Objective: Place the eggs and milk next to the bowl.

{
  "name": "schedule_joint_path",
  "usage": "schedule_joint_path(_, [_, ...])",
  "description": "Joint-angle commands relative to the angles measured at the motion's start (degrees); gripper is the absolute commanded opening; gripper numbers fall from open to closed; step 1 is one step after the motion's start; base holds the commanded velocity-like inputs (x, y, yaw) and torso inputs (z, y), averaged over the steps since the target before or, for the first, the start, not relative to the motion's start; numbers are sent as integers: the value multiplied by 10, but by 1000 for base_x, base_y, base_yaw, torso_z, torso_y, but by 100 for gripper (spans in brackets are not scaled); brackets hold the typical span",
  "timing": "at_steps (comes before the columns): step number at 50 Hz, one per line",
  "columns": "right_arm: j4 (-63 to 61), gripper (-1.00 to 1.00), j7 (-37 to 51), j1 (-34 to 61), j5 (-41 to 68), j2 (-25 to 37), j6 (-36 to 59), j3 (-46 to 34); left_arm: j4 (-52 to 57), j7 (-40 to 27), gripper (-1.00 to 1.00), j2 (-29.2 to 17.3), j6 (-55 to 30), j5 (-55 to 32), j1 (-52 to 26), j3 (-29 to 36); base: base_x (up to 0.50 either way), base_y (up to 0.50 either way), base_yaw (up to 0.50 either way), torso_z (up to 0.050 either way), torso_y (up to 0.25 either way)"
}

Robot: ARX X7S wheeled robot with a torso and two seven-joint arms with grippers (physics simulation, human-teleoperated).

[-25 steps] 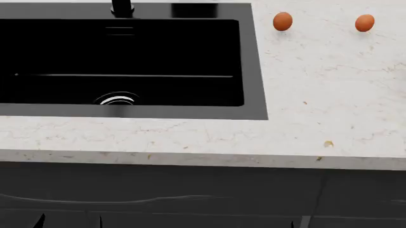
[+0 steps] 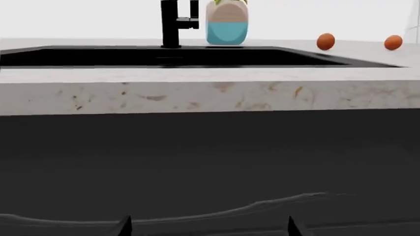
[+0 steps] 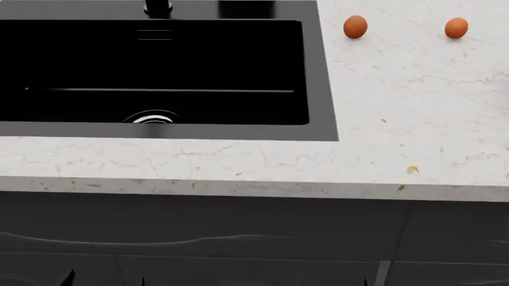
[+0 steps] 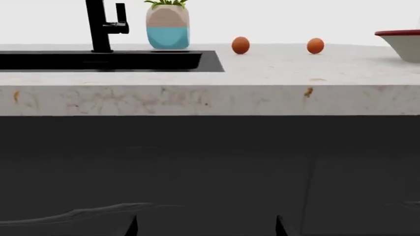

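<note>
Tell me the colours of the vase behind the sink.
The vase is beige-brown on top and teal blue below, clearest in the right wrist view.

**Pale stone counter over dark cabinets**

A speckled off-white stone countertop (image 3: pixel 397 137) runs across the scene, its thick front edge flecked with brown. A black rectangular sink (image 3: pixel 151 71) is set into it, with a black faucet (image 4: pixel 100 27) standing at the sink's far rim. Behind the sink stands a teal and brown planter (image 4: pixel 168 29). Below the countertop, dark cabinet fronts (image 4: pixel 210 167) fill the view. The backdrop is plain white.
</note>
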Motion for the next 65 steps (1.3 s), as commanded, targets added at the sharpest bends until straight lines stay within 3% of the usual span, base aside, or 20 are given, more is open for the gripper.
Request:
schedule_joint_path(1, [0, 100, -4, 1, -3, -3, 1, 4, -3, 1, 100, 3, 4, 3, -1, -6, 0, 0, 0, 0, 0])
schedule_joint_path(12, [-6, 100, -6, 1, -3, -5, 4, 10, 19, 18, 100, 5, 5, -2, -1, -2, 0, 0, 0, 3, 0])
schedule_joint_path(39, [-36, 100, 18, 26, 15, 19, 33, -5, 19, -9, 100, -21, -6, 3, -20, 26, 0, 0, 0, 50, 0])
schedule_joint_path(43, [-48, 100, 22, 37, 16, 27, 48, -3, -16, 16, 100, -28, 40, -23, -57, 20, 0, 0, 0, 50, 0])
schedule_joint_path(44, [-54, 100, 23, 40, 16, 30, 53, -3, 0, 3, 100, -39, 4, 4, -61, 28, 0, 0, 0, 50, 0])
schedule_joint_path(48, [-74, 100, 25, 56, 17, 44, 73, 5, 7, 2, 100, -39, 3, -3, -68, 27, 0, 0, 0, 50, 0])
schedule_joint_path(49, [-81, 100, 27, 59, 15, 48, 79, 7, 45, -10, 100, -21, -83, -77, -70, -7, 0, 0, 0, 50, 0])
schedule_joint_path(50, [-84, 100, 27, 61, 17, 50, 82, 7, 51, -8, 100, -34, -75, -49, -73, 9, 0, 0, 0, 50, 0])
schedule_joint_path(53, [-110, 100, 27, 73, 20, 62, 106, 13, -25, 26, 100, -43, -39, -76, -120, -10, 0, 0, 0, 50, 0])
schedule_joint_path(56, [-131, 100, 26, 92, 22, 73, 130, 19, -2, 24, 100, -57, -52, -72, -149, -12, 0, 0, 0, 50, 0])
schedule_joint_path(65, [-222, 100, 25, 155, 34, 122, 222, 53, 114, 10, 100, -94, -184, -94, -230, -30, 0, 0, 0, 49, 0])
